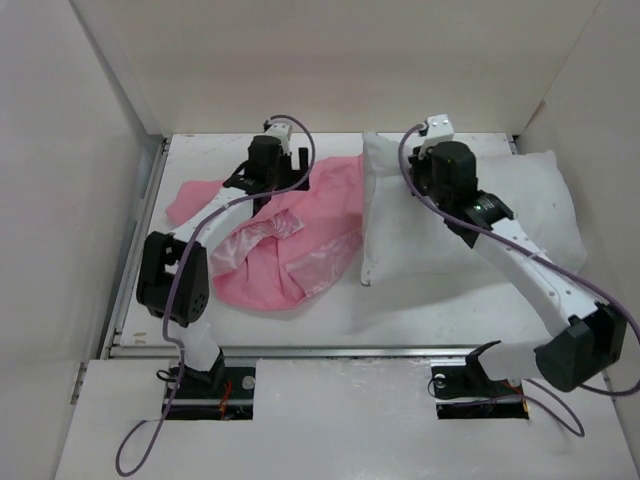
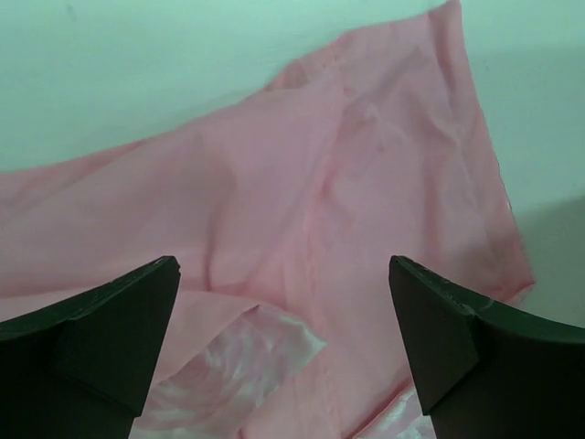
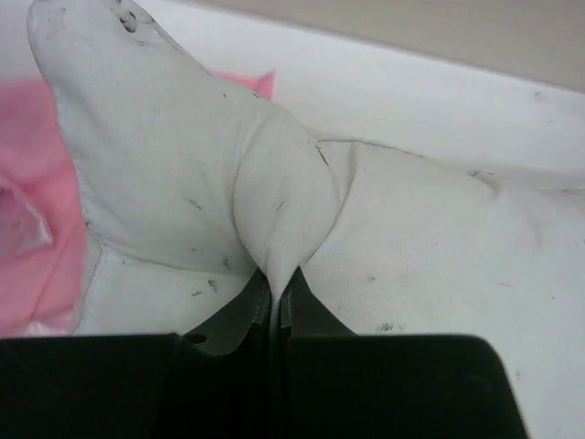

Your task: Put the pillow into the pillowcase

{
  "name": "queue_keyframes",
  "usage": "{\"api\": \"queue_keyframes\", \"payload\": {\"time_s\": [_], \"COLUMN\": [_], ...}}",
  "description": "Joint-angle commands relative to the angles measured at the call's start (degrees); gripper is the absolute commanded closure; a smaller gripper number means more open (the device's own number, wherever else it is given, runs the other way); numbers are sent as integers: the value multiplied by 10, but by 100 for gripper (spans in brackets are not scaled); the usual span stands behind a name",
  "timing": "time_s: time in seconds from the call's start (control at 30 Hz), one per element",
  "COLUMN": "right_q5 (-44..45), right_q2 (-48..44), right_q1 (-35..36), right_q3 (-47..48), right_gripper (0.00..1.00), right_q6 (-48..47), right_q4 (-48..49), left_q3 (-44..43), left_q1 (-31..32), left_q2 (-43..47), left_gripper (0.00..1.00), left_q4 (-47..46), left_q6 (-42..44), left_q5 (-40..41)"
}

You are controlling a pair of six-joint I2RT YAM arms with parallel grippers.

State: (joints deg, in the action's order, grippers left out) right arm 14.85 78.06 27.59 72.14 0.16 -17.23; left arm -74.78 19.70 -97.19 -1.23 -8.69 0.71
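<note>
The white pillow (image 1: 420,230) lies on the right half of the table, its left edge against the pink pillowcase (image 1: 290,250). My right gripper (image 3: 277,297) is shut on a pinched fold of the pillow (image 3: 283,201) near its far left part. My left gripper (image 2: 285,311) is open, jaws wide apart, well above the matte pink pillowcase (image 2: 302,183); a shiny satin patch (image 2: 238,361) shows between the fingers. In the top view the left gripper (image 1: 272,160) sits over the pillowcase's far edge.
White walls (image 1: 330,60) enclose the table at the back and both sides. A metal rail (image 1: 300,350) runs along the table's near edge. Purple cables (image 1: 180,300) trail along both arms.
</note>
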Motion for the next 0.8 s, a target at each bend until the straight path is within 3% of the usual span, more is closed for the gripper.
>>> {"api": "queue_keyframes", "payload": {"time_s": [0.0,0.13,0.27,0.43,0.77], "right_q5": [-13,-21,-21,-27,-17], "right_q2": [-51,-58,-58,-53,-53], "right_q1": [-8,-13,-13,-13,-18], "right_q3": [3,9,9,9,-8], "right_gripper": [100,100,100,100,100], "right_q6": [30,43,43,43,43], "right_q4": [62,67,67,72,72], "left_q3": [-62,-112,-206,-265,-298], "left_q1": [29,60,60,60,60], "left_q2": [-61,-124,-218,-280,-339], "left_gripper": [0,2,16,18,29], "left_q4": [43,50,100,114,114], "left_q6": [24,24,-6,2,2], "left_q5": [10,46,159,159,141]}}
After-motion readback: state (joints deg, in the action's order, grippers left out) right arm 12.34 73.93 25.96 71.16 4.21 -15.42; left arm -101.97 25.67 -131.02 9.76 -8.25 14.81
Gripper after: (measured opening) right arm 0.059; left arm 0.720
